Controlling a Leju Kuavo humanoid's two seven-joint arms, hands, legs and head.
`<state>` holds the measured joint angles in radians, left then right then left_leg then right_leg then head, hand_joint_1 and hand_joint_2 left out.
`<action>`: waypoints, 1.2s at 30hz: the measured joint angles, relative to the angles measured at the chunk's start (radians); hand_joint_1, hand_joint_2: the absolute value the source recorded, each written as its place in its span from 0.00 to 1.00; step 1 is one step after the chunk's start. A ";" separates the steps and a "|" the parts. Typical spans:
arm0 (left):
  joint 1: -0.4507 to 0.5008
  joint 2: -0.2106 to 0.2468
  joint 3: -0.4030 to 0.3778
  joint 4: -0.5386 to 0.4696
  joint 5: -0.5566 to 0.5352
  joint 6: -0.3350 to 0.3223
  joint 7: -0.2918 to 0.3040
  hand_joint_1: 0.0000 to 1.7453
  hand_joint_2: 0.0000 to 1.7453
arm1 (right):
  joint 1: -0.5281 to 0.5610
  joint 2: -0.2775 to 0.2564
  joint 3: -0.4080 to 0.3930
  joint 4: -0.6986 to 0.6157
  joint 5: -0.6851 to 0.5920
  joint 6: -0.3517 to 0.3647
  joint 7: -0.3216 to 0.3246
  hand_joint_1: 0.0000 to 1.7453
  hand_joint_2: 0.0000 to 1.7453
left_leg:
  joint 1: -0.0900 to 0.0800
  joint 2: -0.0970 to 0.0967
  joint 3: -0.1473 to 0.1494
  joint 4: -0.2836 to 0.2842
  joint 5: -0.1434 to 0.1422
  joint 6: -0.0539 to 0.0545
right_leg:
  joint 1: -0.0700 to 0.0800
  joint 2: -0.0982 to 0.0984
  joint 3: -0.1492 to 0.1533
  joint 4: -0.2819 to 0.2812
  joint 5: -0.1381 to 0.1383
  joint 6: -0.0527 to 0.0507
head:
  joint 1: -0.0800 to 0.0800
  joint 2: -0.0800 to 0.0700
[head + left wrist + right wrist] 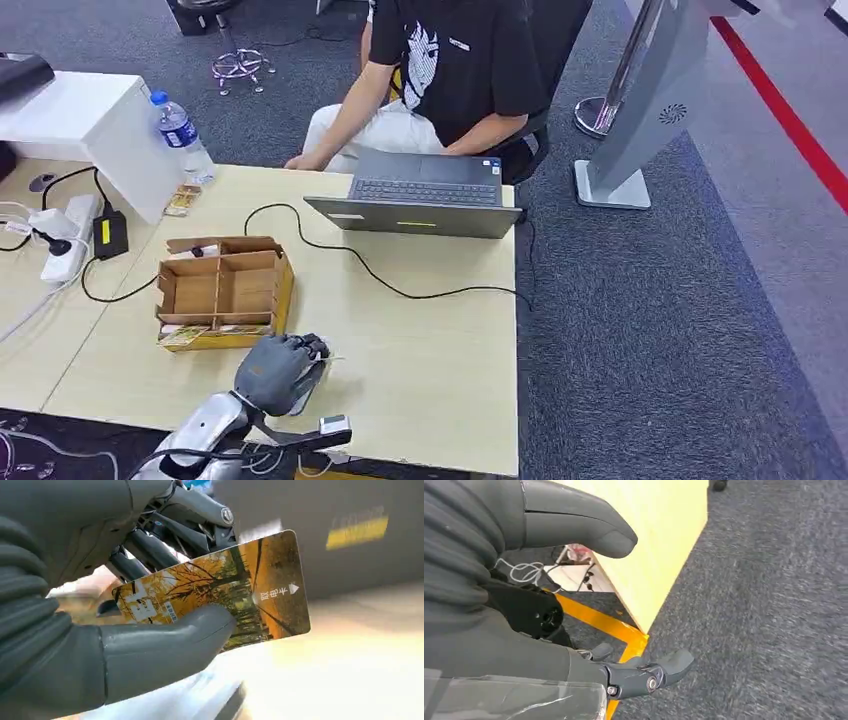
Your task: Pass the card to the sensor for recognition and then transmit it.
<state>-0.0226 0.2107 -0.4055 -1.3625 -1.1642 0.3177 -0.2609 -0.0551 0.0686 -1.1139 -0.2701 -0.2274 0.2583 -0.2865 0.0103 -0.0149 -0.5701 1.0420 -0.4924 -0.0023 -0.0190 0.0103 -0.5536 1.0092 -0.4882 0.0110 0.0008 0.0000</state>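
Pale wood worktop fills the centre of the head view, and everything else sits on or around it. Behind its far edge, top centre, a person in a black shirt sits at an open laptop, probably watching over the run. Left of centre stands a cardboard box with dividers, cards lying along its near side, so it looks like the supply. Just below it, at the lower left, the left hand hovers over the worktop with its fingers and thumb clamped on the card, an orange autumn-tree print held by one end so the far end stands free to be offered to a reader. Which object is the sensor I cannot tell. The right hand hangs beside the worktop's edge above grey carpet, its fingers apart, holding nothing
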 joint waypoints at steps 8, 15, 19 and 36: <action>-0.051 -0.112 0.096 -0.102 -0.013 0.016 -0.022 1.00 1.00 | 0.002 0.011 -0.011 0.000 0.021 -0.003 -0.001 0.00 1.00 | 0.000 0.001 0.000 0.000 0.000 0.000 | 0.000 0.001 -0.001 0.000 0.001 0.000 | 0.000 0.000; -0.148 -0.132 0.214 -0.116 0.024 -0.069 -0.010 1.00 1.00 | 0.002 0.012 -0.014 0.000 0.058 0.009 0.011 0.00 1.00 | 0.001 0.000 -0.001 0.000 0.002 -0.002 | 0.001 0.001 -0.002 0.000 0.002 -0.001 | 0.000 0.000; -0.238 -0.120 0.282 -0.073 0.009 -0.107 0.011 1.00 1.00 | 0.001 0.012 -0.014 0.000 0.076 0.014 0.018 0.00 1.00 | 0.001 0.001 -0.001 0.000 0.003 -0.002 | 0.001 0.001 -0.003 0.001 0.003 -0.001 | -0.001 0.000; -0.331 -0.108 0.339 0.031 -0.019 -0.113 0.022 1.00 1.00 | -0.001 0.011 -0.014 0.001 0.090 0.017 0.021 0.00 1.00 | 0.000 0.001 -0.002 0.000 0.003 -0.002 | 0.000 0.001 -0.004 0.001 0.003 -0.001 | -0.001 0.000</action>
<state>-0.3538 0.1022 -0.0668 -1.3317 -1.1833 0.2049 -0.2392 -0.0559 0.0801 -1.1276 -0.2693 -0.1369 0.2750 -0.2659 0.0107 -0.0137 -0.5726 1.0421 -0.4896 -0.0042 -0.0186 0.0115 -0.5577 1.0101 -0.4849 0.0097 0.0000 0.0000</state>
